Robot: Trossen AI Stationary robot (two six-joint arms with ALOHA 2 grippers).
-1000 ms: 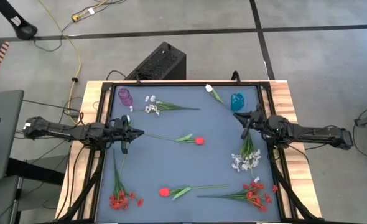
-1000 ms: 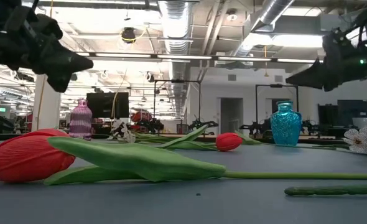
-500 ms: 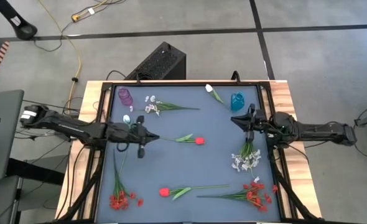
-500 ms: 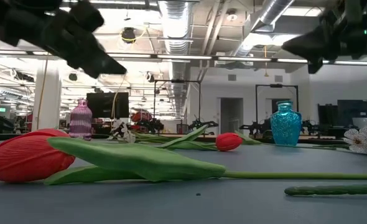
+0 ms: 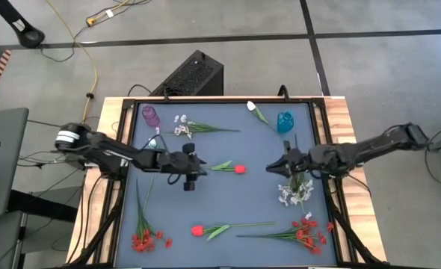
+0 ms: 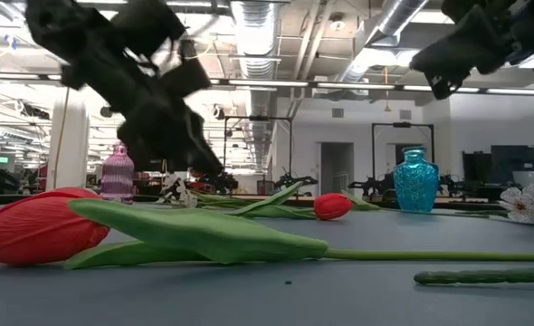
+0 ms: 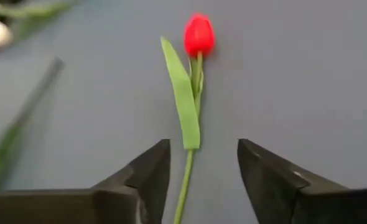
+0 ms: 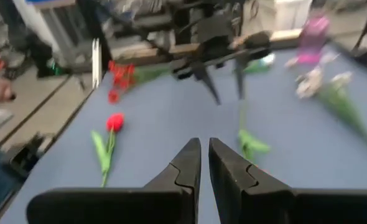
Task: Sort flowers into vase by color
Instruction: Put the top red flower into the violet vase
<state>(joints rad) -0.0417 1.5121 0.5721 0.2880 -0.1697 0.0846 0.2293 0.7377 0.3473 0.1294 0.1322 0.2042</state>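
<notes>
A red tulip (image 5: 239, 169) lies mid-table, its thin green stalk (image 7: 185, 186) running toward the table's left edge. My left gripper (image 7: 202, 168) hovers open over that stalk's free end, one finger on each side of it; I see no touch. It also shows in the high view, left gripper (image 5: 196, 167). My right gripper (image 5: 274, 168) hangs shut and holds nothing, right of the tulip and above the table. In the right wrist view the right gripper (image 8: 204, 162) points across the table at the left arm. A purple vase (image 5: 151, 116) stands far left, a teal vase (image 5: 285, 121) far right.
White blooms (image 5: 183, 127) lie by the purple vase, at the far edge (image 5: 253, 108) and under the right arm (image 5: 295, 193). Red clusters lie near left (image 5: 146, 239) and near right (image 5: 304, 233). Another red tulip (image 5: 198, 230) lies at the near edge.
My left gripper has travelled toward the table's right edge and down, to the free end of the red tulip's stalk, and has opened. My right gripper has moved toward the table's middle and near edge, staying shut. No flower has moved.
</notes>
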